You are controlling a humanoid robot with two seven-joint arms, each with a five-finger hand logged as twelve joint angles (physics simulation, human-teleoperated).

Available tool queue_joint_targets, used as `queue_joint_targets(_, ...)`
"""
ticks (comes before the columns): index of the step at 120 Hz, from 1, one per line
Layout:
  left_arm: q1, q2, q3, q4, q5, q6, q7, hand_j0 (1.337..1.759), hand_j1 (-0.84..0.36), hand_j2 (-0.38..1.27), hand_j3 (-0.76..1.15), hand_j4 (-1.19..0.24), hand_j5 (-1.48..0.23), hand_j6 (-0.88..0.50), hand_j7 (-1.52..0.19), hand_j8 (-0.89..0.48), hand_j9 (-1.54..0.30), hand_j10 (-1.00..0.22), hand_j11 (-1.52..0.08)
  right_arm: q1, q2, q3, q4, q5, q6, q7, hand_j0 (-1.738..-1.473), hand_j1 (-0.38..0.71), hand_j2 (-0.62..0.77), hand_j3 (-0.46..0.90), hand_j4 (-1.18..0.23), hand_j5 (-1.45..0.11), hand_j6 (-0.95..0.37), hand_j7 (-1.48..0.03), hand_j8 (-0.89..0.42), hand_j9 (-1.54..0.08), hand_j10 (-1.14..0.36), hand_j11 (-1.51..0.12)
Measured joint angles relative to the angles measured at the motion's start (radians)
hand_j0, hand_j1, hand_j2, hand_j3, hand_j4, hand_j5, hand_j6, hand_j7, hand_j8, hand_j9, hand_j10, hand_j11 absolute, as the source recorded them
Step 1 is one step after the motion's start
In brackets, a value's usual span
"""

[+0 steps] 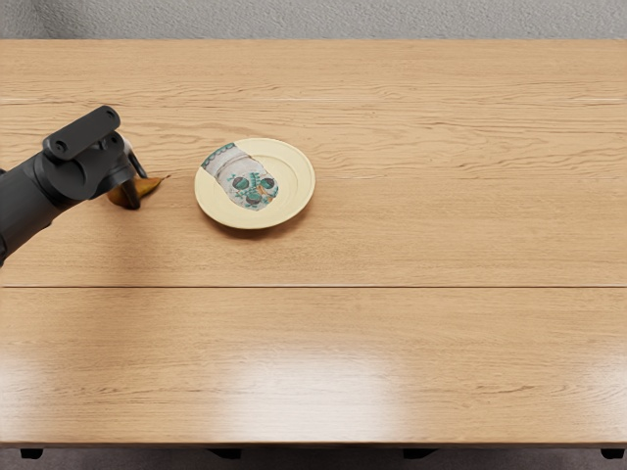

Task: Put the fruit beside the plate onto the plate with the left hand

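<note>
Head view, looking down on the wooden desk (441,245): at the far left the dark left arm reaches in from the edge, and the left hand (93,157) sits low over the fruit (137,190). From where I stand the hand's bulk hides its underside, so I cannot tell whether it is closed on the fruit or merely poised above it. The placement makes sense for a grasp from above and from the side away from the plate, leaving the way toward the plate free.

The fruit is a small orange-brown thing, mostly tucked under the hand, with a thin tip poking out to the right. It lies on the desk just beside the plate (299,171), not on it, so the transfer is not yet done.

The cream plate is not bare. A white packet with a green pattern (243,178) lies across its left and middle part, on the very side nearest the fruit. I judge that the fruit would need to be carried over this packet or set on the open right portion, otherwise it may land on top and roll.

Further right the desk shows only wood grain, and no right arm appears.
</note>
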Motion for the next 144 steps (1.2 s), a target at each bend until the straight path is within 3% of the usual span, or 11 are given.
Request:
queue_joint_targets(23, -0.018, 0.001, -0.004, -0.001, -0.012, -0.022, 0.000, 1.648, -0.37, 0.25, 0.00, -0.46, -1.11, -0.41, -1.06, -0.37, -1.07, -0.50, -1.10, 0.000, 0.000, 0.000, 0.000, 0.000, 0.000, 0.000, -1.658, -0.35, 0.00, 0.00, 0.00, 0.00, 0.00, 0.00, 0.00, 0.00, 0.00, 0.00)
queue_joint_targets(45, -0.052, 0.003, -0.005, -0.001, -0.031, -0.050, 0.001, 1.647, -0.34, 0.22, 0.00, -0.53, -1.14, -0.41, -1.10, -0.38, -1.09, -0.49, -1.11, 0.000, 0.000, -0.001, -0.001, 0.000, 0.000, 0.000, -1.658, -0.35, 0.00, 0.00, 0.00, 0.00, 0.00, 0.00, 0.00, 0.00, 0.00, 0.00)
queue_joint_targets(64, -0.082, 0.007, -0.006, -0.002, -0.083, -0.087, 0.001, 1.649, -0.38, 0.34, 0.00, -0.62, -1.15, -0.42, -1.12, -0.36, -1.11, -0.47, -1.12, 0.004, 0.000, -0.001, 0.000, 0.000, 0.000, 0.000, -1.658, -0.35, 0.00, 0.00, 0.00, 0.00, 0.00, 0.00, 0.00, 0.00, 0.00, 0.00)
queue_joint_targets(71, -0.090, 0.025, -0.008, -0.002, -0.090, -0.103, 0.000, 1.649, -0.38, 0.34, 0.00, -0.67, -1.15, -0.43, -1.12, -0.39, -1.11, -0.51, -1.12, 0.005, 0.000, -0.001, 0.000, 0.000, 0.001, 0.000, -1.658, -0.35, 0.00, 0.00, 0.00, 0.00, 0.00, 0.00, 0.00, 0.00, 0.00, 0.00)
queue_joint_targets(96, -0.146, 0.051, -0.010, -0.002, -0.154, -0.176, 0.000, 1.652, -0.44, 0.59, 0.00, -0.77, -1.16, -0.43, -1.13, -0.36, -1.13, -0.51, -1.13, 0.007, 0.000, -0.001, 0.000, 0.000, 0.000, 0.000, -1.658, -0.35, 0.00, 0.00, 0.00, 0.00, 0.00, 0.00, 0.00, 0.00, 0.00, 0.00)
queue_joint_targets(109, -0.164, 0.054, -0.011, -0.002, -0.175, -0.207, -0.001, 1.653, -0.43, 0.57, 0.00, -0.79, -1.17, -0.45, -1.13, -0.36, -1.13, -0.52, -1.13, 0.008, 0.000, -0.001, -0.001, 0.000, 0.001, 0.000, -1.658, -0.35, 0.00, 0.00, 0.00, 0.00, 0.00, 0.00, 0.00, 0.00, 0.00, 0.00)
queue_joint_targets(128, -0.188, 0.054, -0.012, -0.002, -0.217, -0.251, -0.001, 1.654, -0.43, 0.69, 0.00, -0.81, -1.18, -0.46, -1.13, -0.40, -1.13, -0.56, -1.14, 0.009, 0.000, -0.001, 0.000, -0.003, 0.000, 0.000, -1.658, -0.35, 0.00, 0.00, 0.00, 0.00, 0.00, 0.00, 0.00, 0.00, 0.00, 0.00)
queue_joint_targets(144, -0.214, 0.050, -0.011, -0.002, -0.247, -0.275, 0.000, 1.655, -0.43, 0.65, 0.00, -0.83, -1.18, -0.54, -1.15, -0.42, -1.15, -0.59, -1.14, 0.009, 0.000, 0.000, 0.000, -0.010, 0.001, 0.000, -1.658, -0.35, 0.00, 0.00, 0.00, 0.00, 0.00, 0.00, 0.00, 0.00, 0.00, 0.00)
